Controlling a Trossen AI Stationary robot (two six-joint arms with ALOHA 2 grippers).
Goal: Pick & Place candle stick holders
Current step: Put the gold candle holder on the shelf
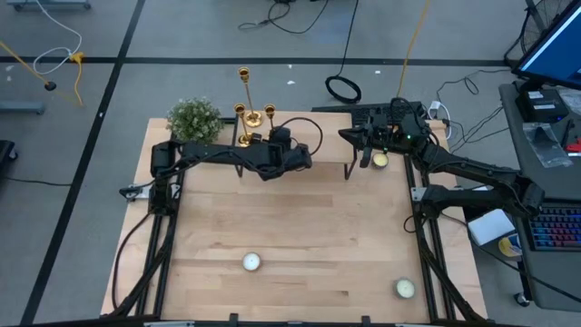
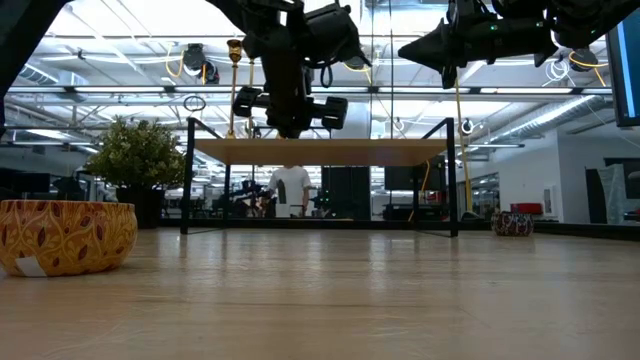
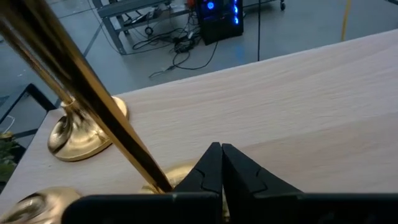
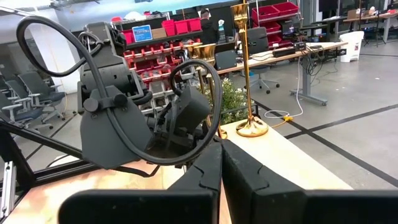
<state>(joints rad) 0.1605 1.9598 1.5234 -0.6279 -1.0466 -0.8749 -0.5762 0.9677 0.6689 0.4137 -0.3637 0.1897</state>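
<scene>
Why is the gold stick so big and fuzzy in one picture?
In the left wrist view, one candle stick holder stands right at the lens, so its stem looks huge and soft; in the high view, the candle stick holders look small and crisp.

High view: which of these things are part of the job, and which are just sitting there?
Job:
- gold candle stick holders
- left gripper, shut beside them

Lying about:
- green plant
- white candles
- right gripper, waiting
</scene>
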